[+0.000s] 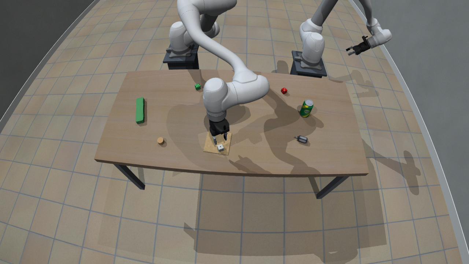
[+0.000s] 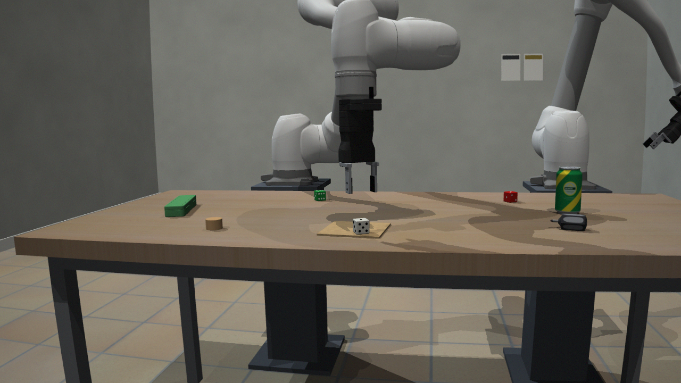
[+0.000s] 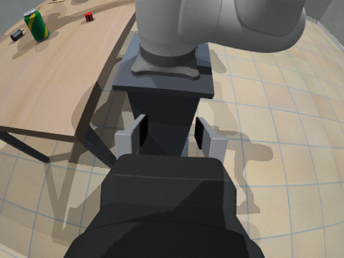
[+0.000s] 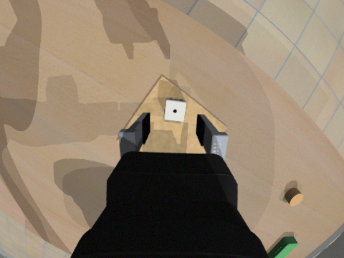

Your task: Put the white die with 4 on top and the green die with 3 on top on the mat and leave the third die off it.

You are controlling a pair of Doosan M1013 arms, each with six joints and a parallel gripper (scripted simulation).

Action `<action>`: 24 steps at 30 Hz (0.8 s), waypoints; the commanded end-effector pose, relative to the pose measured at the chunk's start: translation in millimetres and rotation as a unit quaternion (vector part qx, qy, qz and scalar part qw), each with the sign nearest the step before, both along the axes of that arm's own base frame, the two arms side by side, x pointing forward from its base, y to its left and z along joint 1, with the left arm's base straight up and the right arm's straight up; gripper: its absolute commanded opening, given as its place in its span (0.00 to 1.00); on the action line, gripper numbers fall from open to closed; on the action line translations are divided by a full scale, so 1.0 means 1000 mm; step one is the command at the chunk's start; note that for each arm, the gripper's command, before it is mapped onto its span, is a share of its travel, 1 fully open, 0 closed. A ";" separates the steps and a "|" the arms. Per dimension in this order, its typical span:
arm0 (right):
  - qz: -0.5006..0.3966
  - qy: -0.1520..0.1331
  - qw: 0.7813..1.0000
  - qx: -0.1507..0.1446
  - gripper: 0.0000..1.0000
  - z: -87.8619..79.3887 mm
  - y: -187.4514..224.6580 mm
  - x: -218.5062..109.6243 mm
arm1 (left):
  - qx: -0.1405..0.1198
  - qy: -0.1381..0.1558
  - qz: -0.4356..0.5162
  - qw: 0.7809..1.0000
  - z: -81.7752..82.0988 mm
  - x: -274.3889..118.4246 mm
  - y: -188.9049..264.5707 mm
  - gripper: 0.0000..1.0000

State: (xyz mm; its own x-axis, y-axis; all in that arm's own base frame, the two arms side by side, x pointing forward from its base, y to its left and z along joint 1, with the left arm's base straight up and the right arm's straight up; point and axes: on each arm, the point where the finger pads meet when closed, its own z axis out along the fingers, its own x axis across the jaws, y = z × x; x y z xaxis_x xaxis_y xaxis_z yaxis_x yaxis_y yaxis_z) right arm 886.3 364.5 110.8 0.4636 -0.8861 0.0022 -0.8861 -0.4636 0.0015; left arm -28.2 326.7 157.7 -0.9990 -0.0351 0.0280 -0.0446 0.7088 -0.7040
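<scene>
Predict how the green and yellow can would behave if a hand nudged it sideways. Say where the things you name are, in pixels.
The can (image 1: 306,108) (image 2: 568,189) (image 3: 36,26) stands upright and is taller than it is wide, so a push near its top would probably tip it. Once on its side, its round body would likely roll. Its smooth-looking wall may feel slippery.

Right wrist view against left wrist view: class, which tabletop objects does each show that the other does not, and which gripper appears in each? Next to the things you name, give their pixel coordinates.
Only the right wrist view: the white cubic die with black pips (image 1: 220,147) (image 2: 360,226) (image 4: 175,110), the small tan wooden cylinder (image 1: 160,140) (image 2: 213,223) (image 4: 294,197), the long green box (image 1: 140,110) (image 2: 180,205) (image 4: 284,247), and the right gripper (image 1: 220,140) (image 2: 362,191) (image 4: 173,122).

Only the left wrist view: the red cubic die (image 1: 284,90) (image 2: 510,196) (image 3: 89,16), the green-and-yellow metal can (image 1: 306,108) (image 2: 568,190) (image 3: 36,26), the dark grey object (image 1: 302,139) (image 2: 572,222) (image 3: 16,35), and the left gripper (image 1: 349,51) (image 2: 650,142) (image 3: 171,125).

Both: the brown wooden table (image 1: 249,154) (image 2: 266,209) (image 3: 54,79) (image 4: 251,93) and tiled floor (image 1: 262,210) (image 2: 395,305) (image 3: 297,143) (image 4: 304,36).
</scene>
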 end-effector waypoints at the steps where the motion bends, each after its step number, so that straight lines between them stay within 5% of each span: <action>1: 0.087 0.000 0.996 0.001 1.00 0.003 0.001 0.003 | -0.002 0.005 0.000 1.000 0.001 -0.004 -0.004 1.00; 13: 0.290 0.000 0.957 0.001 1.00 0.002 0.005 0.005 | -0.002 0.005 0.000 1.000 0.001 -0.004 -0.004 1.00; 21: 0.452 0.000 0.892 0.001 1.00 0.002 0.005 0.004 | -0.002 0.005 0.000 1.000 0.001 -0.004 -0.004 1.00; 24: 0.523 0.001 0.853 0.001 1.00 0.001 0.004 0.003 | -0.002 0.005 0.000 1.000 0.001 -0.004 -0.004 1.00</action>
State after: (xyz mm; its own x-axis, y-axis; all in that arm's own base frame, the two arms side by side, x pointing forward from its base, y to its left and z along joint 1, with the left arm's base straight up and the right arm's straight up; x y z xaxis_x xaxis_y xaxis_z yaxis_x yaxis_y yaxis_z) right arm 887.9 370.2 110.0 0.9925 -0.1225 0.0029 -0.1225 -0.9925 0.0042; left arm -28.2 326.7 157.7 -0.9990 -0.0351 0.0280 -0.0446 0.7088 -0.7040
